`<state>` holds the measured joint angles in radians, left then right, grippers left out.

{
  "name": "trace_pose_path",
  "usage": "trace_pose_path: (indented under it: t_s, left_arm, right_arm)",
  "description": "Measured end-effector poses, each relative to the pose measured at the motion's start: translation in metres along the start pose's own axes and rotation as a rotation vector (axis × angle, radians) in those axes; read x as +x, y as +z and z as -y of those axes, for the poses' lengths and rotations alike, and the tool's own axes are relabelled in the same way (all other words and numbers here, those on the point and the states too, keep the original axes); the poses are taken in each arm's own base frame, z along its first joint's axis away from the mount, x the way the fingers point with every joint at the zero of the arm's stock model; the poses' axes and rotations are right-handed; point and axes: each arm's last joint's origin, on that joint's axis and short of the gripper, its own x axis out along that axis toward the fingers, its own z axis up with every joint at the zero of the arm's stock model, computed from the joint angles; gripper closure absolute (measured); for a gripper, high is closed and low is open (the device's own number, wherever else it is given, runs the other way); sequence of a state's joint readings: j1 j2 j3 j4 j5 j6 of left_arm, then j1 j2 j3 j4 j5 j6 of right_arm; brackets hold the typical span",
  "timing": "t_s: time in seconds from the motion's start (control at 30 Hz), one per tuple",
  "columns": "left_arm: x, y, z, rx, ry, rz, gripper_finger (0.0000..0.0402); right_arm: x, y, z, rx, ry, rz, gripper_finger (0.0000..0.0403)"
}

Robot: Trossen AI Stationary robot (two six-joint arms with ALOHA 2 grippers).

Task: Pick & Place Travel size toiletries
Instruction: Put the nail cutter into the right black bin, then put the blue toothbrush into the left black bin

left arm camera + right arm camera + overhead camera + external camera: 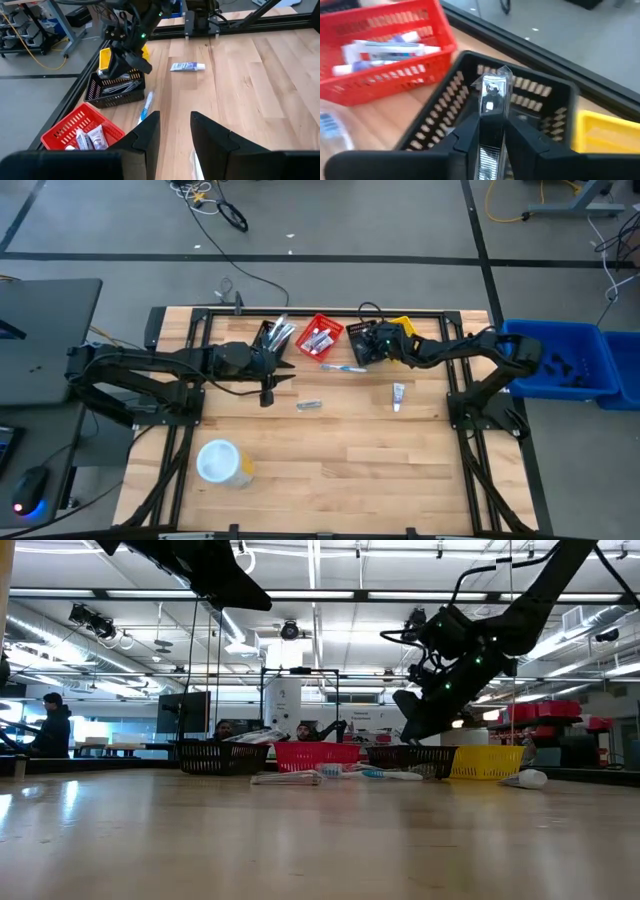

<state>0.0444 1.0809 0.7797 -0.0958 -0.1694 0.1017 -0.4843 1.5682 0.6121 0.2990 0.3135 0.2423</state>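
From the front edge of the wooden table (330, 450) the first thing met is the white-lidded tub (220, 461), standing alone well short of everything else. Past it, about mid-table, a silvery sachet (309, 405) lies flat, and off to one side of it a small white tube (398, 394) lies on the boards. Further back a blue toothbrush (343, 367) rests just in front of the red basket (321, 337), which holds several white and blue tubes (382, 50). Beside the red basket, on the side away from the tub, the right gripper (492, 131) hangs over the black basket (520, 95); its fingers (465, 135) are closed on a slim clear-wrapped item (492, 97) that stands upright between them above the basket's opening. A yellow basket (607, 131) sits just beyond the black one. On the red basket's other side is a second black basket (272, 333) with pale slim items sticking out of it. The left gripper (175, 131) hovers above bare table in front of that basket, near the sachet, its fingers parted with nothing between them. Far behind the table, people sit at desks in the room
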Motion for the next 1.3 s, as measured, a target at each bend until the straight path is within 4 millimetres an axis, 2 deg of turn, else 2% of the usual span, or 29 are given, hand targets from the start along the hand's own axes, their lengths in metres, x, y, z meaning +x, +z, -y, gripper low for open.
trace_pose_path:
  t_s: [0.23,0.4,0.67,0.97,1.17,1.3]
  left_arm:
    - [0.0,0.0,0.0,-0.028,0.0,0.0,0.0286]
    - [0.0,0.0,0.0,-0.059,0.001,-0.002,0.0286]
    - [0.0,-0.001,0.0,-0.104,0.003,-0.006,0.0286]
    - [0.0,-0.004,-0.002,-0.145,0.098,-0.03,0.0286]
    - [0.006,-0.028,0.0,-0.203,0.138,-0.068,0.0286]
    - [0.009,-0.041,0.002,-0.219,0.146,-0.068,0.0286]
  right_arm:
    - [0.007,-0.002,0.007,-0.026,-0.04,-0.008,0.0262]
    - [0.008,0.001,0.009,-0.014,0.038,-0.003,0.0222]
    - [0.003,0.019,-0.005,-0.107,0.188,0.198,0.017]
    - [-0.003,0.015,-0.025,-0.219,0.3,0.203,0.0176]
    - [-0.012,0.004,-0.048,-0.368,0.455,0.18,0.02]
    - [-0.021,0.002,-0.067,-0.431,0.51,0.178,0.0202]
